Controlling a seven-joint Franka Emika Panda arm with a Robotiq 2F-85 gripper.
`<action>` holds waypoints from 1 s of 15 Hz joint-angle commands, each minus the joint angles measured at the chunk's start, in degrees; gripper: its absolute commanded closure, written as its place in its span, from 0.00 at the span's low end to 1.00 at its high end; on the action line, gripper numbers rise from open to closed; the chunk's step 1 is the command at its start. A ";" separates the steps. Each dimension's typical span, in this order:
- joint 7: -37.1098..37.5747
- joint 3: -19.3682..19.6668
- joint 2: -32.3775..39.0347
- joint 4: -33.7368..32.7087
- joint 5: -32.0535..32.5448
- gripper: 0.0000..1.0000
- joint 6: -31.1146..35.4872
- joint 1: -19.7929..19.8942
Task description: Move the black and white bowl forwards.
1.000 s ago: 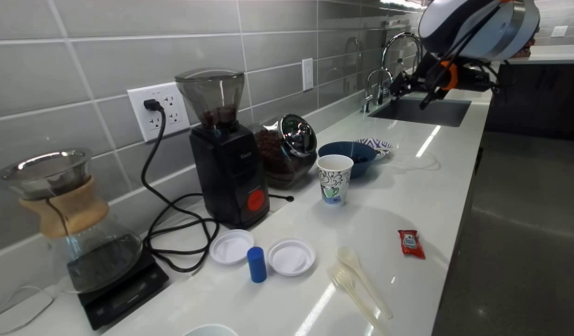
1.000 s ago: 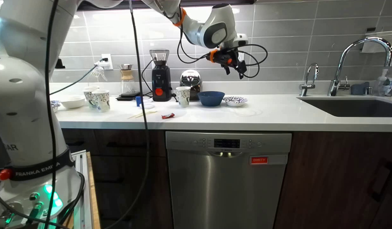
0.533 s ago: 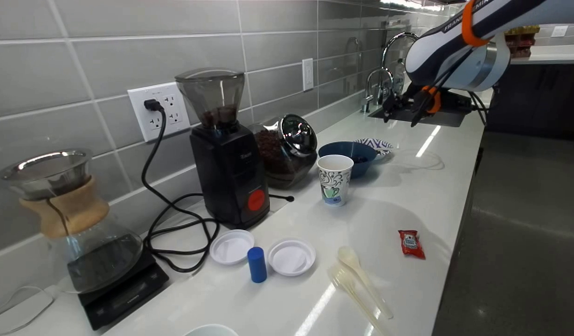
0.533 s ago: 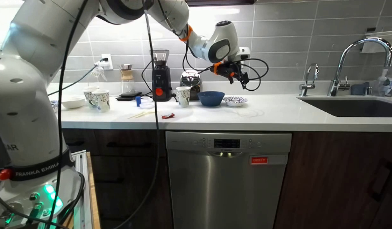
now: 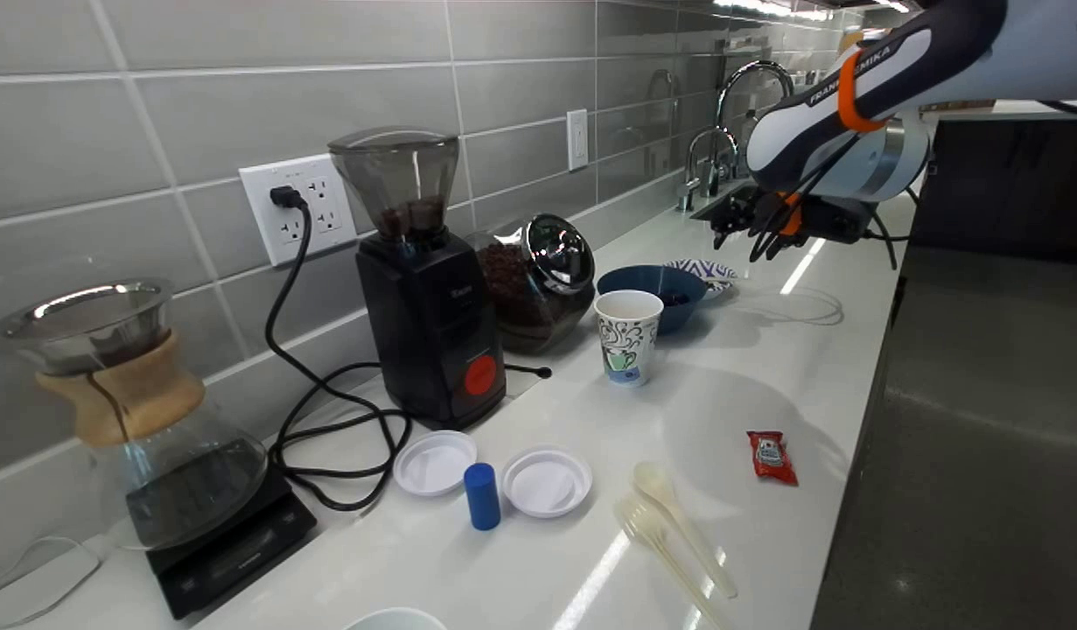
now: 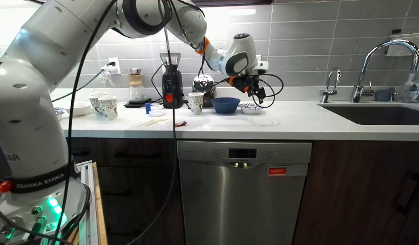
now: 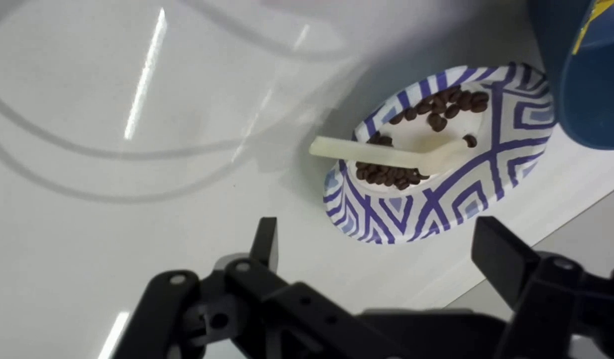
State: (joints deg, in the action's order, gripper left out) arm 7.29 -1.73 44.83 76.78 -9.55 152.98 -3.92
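Note:
The black and white bowl shows in both exterior views (image 5: 701, 268) (image 6: 250, 108), at the far side of the dark blue bowl from the grinder. In the wrist view the bowl (image 7: 436, 207) has dark patterning on white and holds coffee beans (image 7: 386, 175) and a pale plastic utensil (image 7: 369, 152) whose handle sticks out over the rim. My gripper (image 7: 376, 234) is open and empty, fingers wide apart below the bowl in that picture. In both exterior views the gripper (image 5: 737, 249) (image 6: 256, 98) hangs just above the bowl, overlapping its edge in an exterior view. It does not touch the bowl.
The dark blue bowl (image 7: 593, 94) stands against or very close to the bowl's rim. A white patterned cup (image 5: 630, 341), a bean jar (image 5: 534, 289) and a black grinder (image 5: 433, 324) stand along the wall. The sink (image 6: 376, 115) lies to the far side. A red packet (image 5: 772, 458) lies near the counter edge.
My gripper has come down from well above the counter to just over the bowl, moving slightly toward it. The bowl, cup and other objects have not moved.

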 commanded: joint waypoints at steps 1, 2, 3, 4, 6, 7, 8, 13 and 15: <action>5.64 1.84 4.81 -6.65 1.13 0.00 -2.56 -1.64; 6.83 2.12 5.68 -7.65 1.04 0.00 -3.11 -1.85; 7.89 2.60 6.36 -8.47 1.17 0.00 -3.42 -2.13; 8.88 2.74 7.10 -9.41 0.99 0.06 -3.85 -2.21; 10.22 3.03 8.40 -11.17 0.96 0.21 -5.04 -2.38; 10.58 3.16 9.00 -12.13 1.08 0.28 -5.59 -2.46; 11.06 3.16 9.58 -12.95 1.02 0.38 -6.06 -2.51; 11.88 3.12 11.74 -16.82 1.27 0.72 -8.24 -2.76; 12.38 3.41 12.14 -17.71 1.43 0.80 -9.14 -2.88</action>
State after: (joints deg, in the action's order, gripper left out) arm 17.03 0.53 54.58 63.60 -9.52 146.26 -5.97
